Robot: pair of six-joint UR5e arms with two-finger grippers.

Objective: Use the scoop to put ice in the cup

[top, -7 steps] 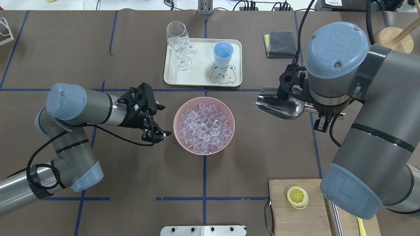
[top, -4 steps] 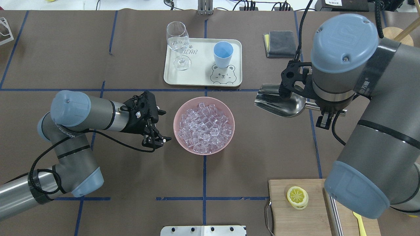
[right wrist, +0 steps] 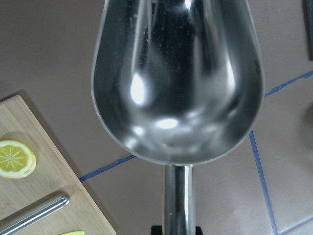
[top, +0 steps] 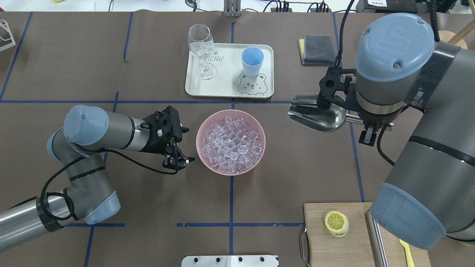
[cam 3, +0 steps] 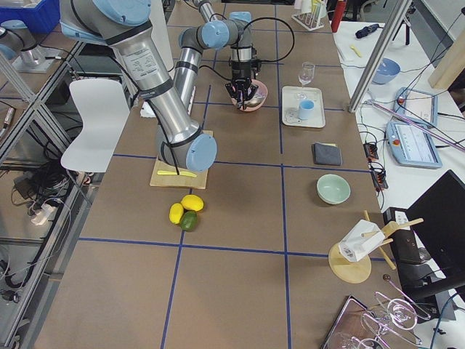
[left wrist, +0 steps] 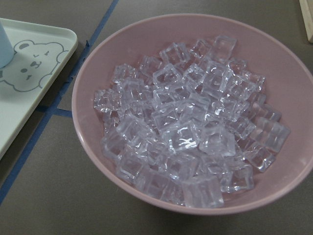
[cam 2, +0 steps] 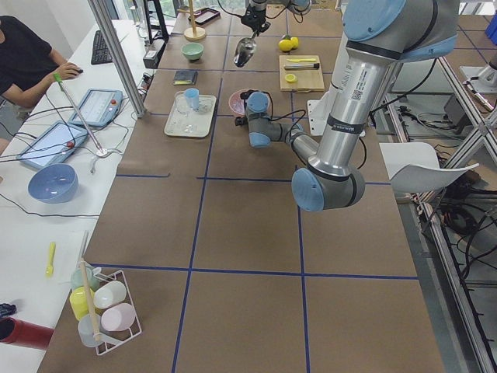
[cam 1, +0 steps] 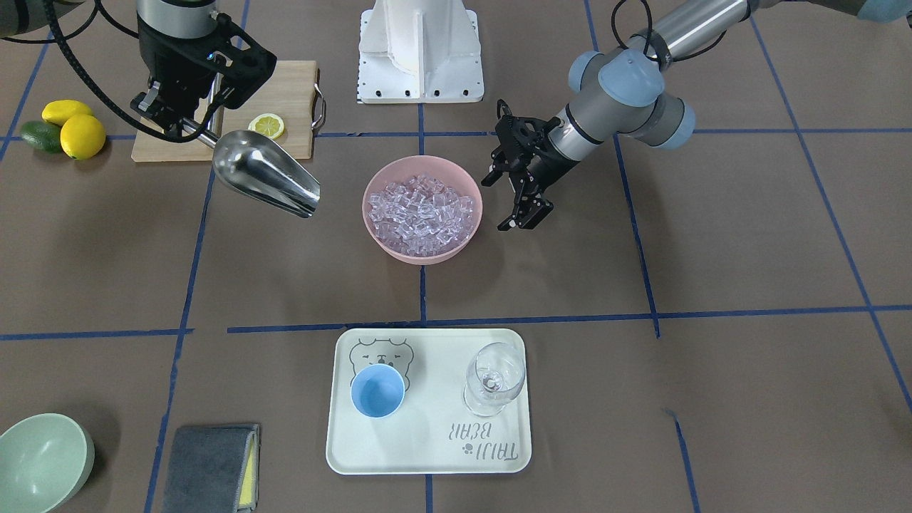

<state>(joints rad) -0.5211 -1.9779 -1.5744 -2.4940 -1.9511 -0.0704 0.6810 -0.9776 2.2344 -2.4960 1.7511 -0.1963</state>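
The ice (top: 231,142) is a heap of clear cubes in a pink bowl (top: 199,138) at the table's middle; it also fills the left wrist view (left wrist: 190,137). The light-blue cup (top: 252,60) stands upright and empty on a white tray (top: 226,91) behind the bowl. My right gripper (top: 357,121) is shut on the rod handle of the steel scoop (top: 315,115). It holds the scoop empty above the table, to the right of the bowl and apart from it; the right wrist view shows the bare trough (right wrist: 176,83). My left gripper (top: 186,145) is open and empty, just left of the bowl's rim.
A clear wine glass (top: 202,48) stands on the tray's left side. A grey cloth (top: 317,48) lies right of the tray. A wooden board (top: 334,241) with a lemon slice (top: 336,223) is at the near right. A green bowl (cam 1: 39,459) and whole fruit (cam 1: 71,132) show in the front-facing view.
My left gripper has moved closer to the pink bowl's left rim. My right arm has held the scoop almost still. The ice and the cup have not moved.
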